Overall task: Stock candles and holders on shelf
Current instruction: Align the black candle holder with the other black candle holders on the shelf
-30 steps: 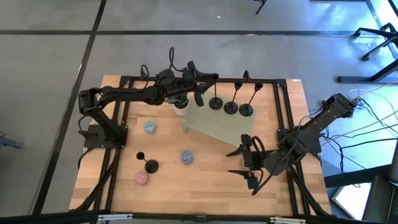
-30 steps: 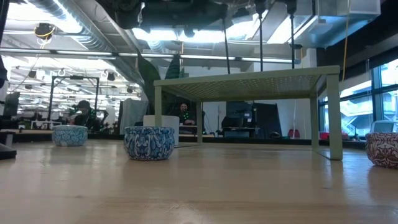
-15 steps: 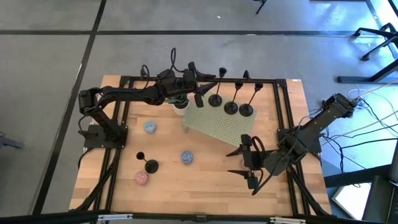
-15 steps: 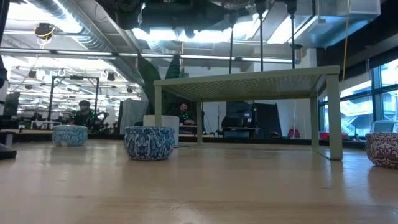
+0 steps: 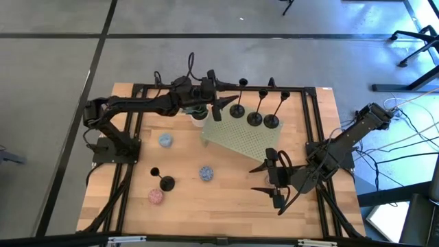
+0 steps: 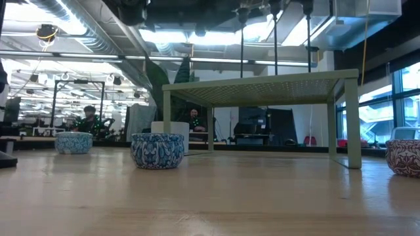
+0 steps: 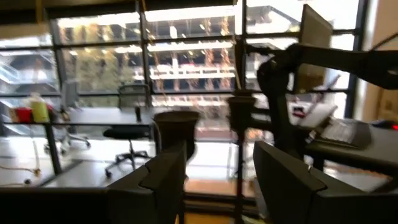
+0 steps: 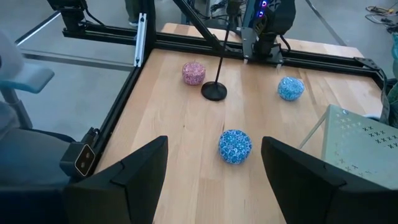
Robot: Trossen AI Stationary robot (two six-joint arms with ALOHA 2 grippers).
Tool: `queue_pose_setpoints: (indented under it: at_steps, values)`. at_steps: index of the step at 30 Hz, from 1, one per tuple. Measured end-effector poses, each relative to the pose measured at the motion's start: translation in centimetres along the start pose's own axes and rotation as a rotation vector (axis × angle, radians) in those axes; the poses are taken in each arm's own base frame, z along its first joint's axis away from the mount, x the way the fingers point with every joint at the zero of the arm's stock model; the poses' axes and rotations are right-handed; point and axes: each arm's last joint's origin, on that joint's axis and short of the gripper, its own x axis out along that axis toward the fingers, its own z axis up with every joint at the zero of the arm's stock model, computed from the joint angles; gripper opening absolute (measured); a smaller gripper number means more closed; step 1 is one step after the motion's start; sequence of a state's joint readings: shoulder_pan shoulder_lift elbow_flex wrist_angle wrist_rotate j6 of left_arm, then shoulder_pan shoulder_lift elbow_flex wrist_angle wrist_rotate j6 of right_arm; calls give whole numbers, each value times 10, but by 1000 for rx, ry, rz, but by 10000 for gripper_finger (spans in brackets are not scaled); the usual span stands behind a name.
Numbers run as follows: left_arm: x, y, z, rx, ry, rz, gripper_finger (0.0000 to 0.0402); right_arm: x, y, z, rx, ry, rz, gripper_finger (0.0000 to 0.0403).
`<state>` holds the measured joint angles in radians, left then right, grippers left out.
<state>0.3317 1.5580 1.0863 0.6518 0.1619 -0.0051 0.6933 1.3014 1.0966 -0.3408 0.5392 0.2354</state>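
The pale green shelf (image 5: 243, 140) stands at the table's middle. Three black holders (image 5: 238, 112) (image 5: 254, 119) (image 5: 271, 123) stand on their disc bases along its far edge. My left gripper (image 5: 226, 97) is open, high beside the leftmost holder's stem. In the left wrist view two holder cups (image 7: 176, 121) (image 7: 241, 102) rise just beyond the gripper (image 7: 214, 180). A fourth holder (image 5: 166, 183) stands on the table's near left. Two blue candles (image 5: 164, 140) (image 5: 206, 173) and a pink candle (image 5: 156, 197) lie on the wood. My right gripper (image 5: 274, 186) hangs open over the near right.
A small white object (image 5: 199, 118) sits under my left arm beside the shelf's left corner. A black frame (image 5: 137, 89) rims the tabletop. In the right wrist view the nearer blue candle (image 8: 235, 146) lies ahead of the open gripper (image 8: 214, 186), with bare wood around it.
My left gripper has opened its fingers beside the leftmost holder and let it go. That holder's stem has swayed a little and stands upright on the shelf. My right arm has kept still.
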Motion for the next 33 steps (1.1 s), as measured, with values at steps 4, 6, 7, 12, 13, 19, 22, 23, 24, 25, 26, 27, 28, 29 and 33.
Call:
queue_pose_setpoints:
  at_steps: [4,6,7,12,13,19,22,23,24,25,26,27,28,29,33]
  values:
    - [-15,-11,15,-3,94,-67,185,0,0,0,35,2,0,263]
    - [-25,-21,24,-1,150,-97,185,0,0,-1,49,7,-1,263]
    - [-31,-27,29,7,167,-116,185,0,0,-1,57,11,-2,263]
    - [-68,-55,63,40,206,-189,184,0,-1,-2,91,21,-5,263]
    - [-78,-61,70,39,209,-201,185,0,-1,-2,104,21,-6,263]
    - [-131,-94,99,24,252,-248,184,0,0,-2,163,18,-6,263]
    - [-150,-110,102,16,302,-246,184,0,0,-2,166,18,-6,263]
    - [-156,-115,102,24,325,-241,184,1,0,-2,167,19,-6,263]
    - [-162,-120,101,36,349,-236,184,2,1,-3,168,18,-6,263]
    - [-168,-125,100,51,377,-225,184,4,1,-3,167,21,-7,263]
    - [-173,-129,98,63,412,-212,184,5,2,-4,164,25,-8,263]
    - [-178,-134,95,74,446,-206,184,7,3,-5,162,28,-9,263]
    - [-183,-138,93,81,477,-201,184,9,4,-6,160,31,-10,263]
    - [-187,-142,91,84,508,-203,184,11,5,-7,156,37,-12,263]
    - [-204,-157,85,58,596,-287,184,18,9,-9,150,42,-14,263]
